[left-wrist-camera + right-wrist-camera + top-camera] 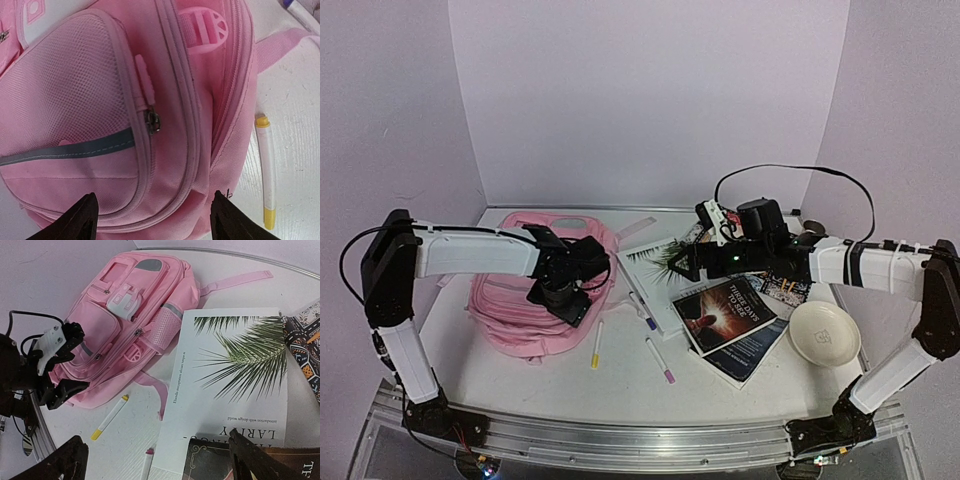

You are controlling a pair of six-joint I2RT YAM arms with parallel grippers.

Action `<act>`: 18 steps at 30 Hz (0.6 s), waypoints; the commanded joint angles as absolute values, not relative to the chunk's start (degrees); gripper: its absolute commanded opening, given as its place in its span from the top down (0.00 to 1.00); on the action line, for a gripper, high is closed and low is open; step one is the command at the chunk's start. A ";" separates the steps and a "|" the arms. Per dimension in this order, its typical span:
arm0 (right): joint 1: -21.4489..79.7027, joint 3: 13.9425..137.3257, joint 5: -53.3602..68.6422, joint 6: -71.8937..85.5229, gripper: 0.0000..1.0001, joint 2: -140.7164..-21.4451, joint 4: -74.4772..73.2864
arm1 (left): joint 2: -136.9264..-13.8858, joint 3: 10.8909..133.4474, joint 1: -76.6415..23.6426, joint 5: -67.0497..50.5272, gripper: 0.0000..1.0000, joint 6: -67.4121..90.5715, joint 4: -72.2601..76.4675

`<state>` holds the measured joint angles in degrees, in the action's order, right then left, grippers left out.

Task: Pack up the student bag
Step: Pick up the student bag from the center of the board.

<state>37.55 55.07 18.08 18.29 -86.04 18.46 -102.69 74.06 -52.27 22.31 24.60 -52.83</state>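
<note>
The student bag (505,300) is a pale-pink backpack lying flat at the left of the table. It fills the left wrist view (100,100) and shows in the right wrist view (125,315). My left gripper (560,297) hovers open just over the bag's lower front edge (155,220), holding nothing, a pocket zip pull (145,87) ahead of it. My right gripper (680,262) is open and empty above a white palm-leaf book (230,390), which also shows in the top view (655,262). Its jaws are spread wide in the right wrist view (157,455).
A yellow marker (597,343) lies beside the bag (267,170). A purple marker (642,310) and a pink marker (660,360) lie near the white book. A dark book (725,310), a patterned book (785,285) and a white bowl (825,333) sit right.
</note>
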 commanded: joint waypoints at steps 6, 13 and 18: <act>38.21 54.80 17.25 19.23 0.02 -85.77 19.25 | -109.97 78.78 -54.76 37.35 0.19 22.34 -55.98; 38.54 55.11 16.76 19.25 0.02 -86.35 19.33 | -115.34 78.91 -54.76 39.39 0.22 21.81 -55.91; 38.85 55.23 16.44 19.23 0.02 -86.57 19.68 | -117.53 79.21 -54.74 40.08 0.45 22.07 -55.75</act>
<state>38.33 55.05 17.04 18.94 -86.06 18.47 -115.36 77.67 -55.09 37.55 22.27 -54.57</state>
